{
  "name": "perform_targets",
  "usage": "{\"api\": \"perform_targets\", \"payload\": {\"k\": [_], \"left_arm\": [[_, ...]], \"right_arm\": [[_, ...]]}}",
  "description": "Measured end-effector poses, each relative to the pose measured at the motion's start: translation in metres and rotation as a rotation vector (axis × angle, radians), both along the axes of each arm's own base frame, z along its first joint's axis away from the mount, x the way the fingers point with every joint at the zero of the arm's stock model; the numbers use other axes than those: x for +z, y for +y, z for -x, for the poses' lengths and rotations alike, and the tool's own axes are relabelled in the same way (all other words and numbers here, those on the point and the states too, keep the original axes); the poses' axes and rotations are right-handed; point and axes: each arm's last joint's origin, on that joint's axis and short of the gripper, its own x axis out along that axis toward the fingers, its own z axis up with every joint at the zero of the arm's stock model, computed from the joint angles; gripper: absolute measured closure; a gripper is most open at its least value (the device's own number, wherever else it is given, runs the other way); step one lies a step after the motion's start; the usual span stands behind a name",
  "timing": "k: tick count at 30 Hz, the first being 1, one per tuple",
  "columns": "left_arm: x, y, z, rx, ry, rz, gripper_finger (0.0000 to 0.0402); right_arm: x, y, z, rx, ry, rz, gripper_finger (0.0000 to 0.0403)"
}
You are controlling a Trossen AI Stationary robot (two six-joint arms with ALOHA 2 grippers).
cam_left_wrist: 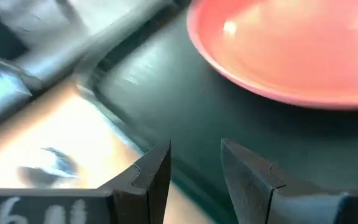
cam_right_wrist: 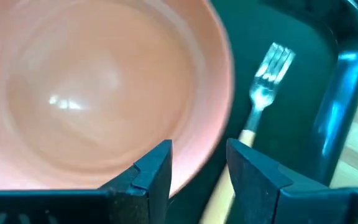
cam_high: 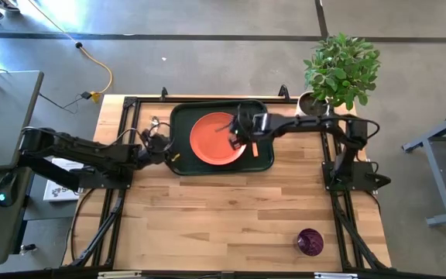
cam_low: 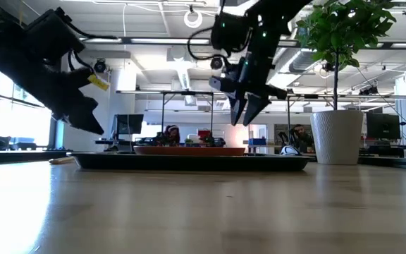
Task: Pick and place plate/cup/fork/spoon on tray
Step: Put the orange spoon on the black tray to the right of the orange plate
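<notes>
The dark green tray (cam_high: pixel 183 116) lies at the table's far middle. The orange-red plate (cam_high: pixel 217 138) rests flat in it. The fork (cam_right_wrist: pixel 263 87) lies on the tray floor beside the plate on its right, prongs toward the far edge. My right gripper (cam_high: pixel 243 133) is open and empty above the plate's right rim, and hangs clear of the tray in the low view (cam_low: pixel 249 111). My left gripper (cam_high: pixel 161 149) is open and empty over the tray's left rim (cam_left_wrist: pixel 98 87). The purple cup (cam_high: pixel 310 241) stands near the front right corner. The spoon is mostly hidden by my left arm; a silver bit (cam_high: pixel 155 122) shows.
A white plant pot (cam_low: pixel 337 137) with a green plant (cam_high: pixel 341 70) stands just right of the tray's far corner. Bare wood spreads between the tray and the table's near edge. Arm mounts stand at the table's left and right edges.
</notes>
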Motion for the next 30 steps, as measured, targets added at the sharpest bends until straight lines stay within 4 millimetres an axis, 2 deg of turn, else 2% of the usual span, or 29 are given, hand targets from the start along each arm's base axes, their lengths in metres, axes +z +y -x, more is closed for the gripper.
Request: {"api": "perform_targets", "payload": {"k": [4,7,9,13,16,22,25,30], "left_arm": [[0.028,0.007,0.007,0.132,0.001,-0.122,0.0268],[0.048,0.014,0.009,0.187,-0.091,-0.100,0.0268],[0.054,0.017,0.010,0.187,-0.154,-0.056,0.0268],[0.050,0.017,0.013,0.165,-0.151,0.000,0.0268],[0.046,0.019,0.020,0.265,-0.133,-0.024,0.0268],[0.038,0.033,0.029,0.483,-0.166,-0.044,0.0268],[0.030,0.044,0.033,0.562,-0.169,-0.041,0.0268],[0.022,0.062,0.032,0.558,-0.173,0.084,0.0268]], "right_arm": [[-0.002,0.021,-0.008,0.068,-0.004,0.025,0.0258],[-0.007,0.031,-0.013,0.094,-0.014,0.021,0.0258],[-0.005,0.039,-0.019,0.130,-0.064,0.022,0.0258],[0.002,0.047,-0.034,0.228,-0.226,-0.006,0.0258],[0.008,0.041,-0.042,0.284,-0.324,-0.026,0.0258],[0.009,0.034,-0.041,0.250,-0.345,-0.041,0.0258],[0.009,0.037,-0.042,0.257,-0.346,-0.041,0.0258],[0.010,0.050,-0.044,0.295,-0.351,-0.042,0.0258]]}}
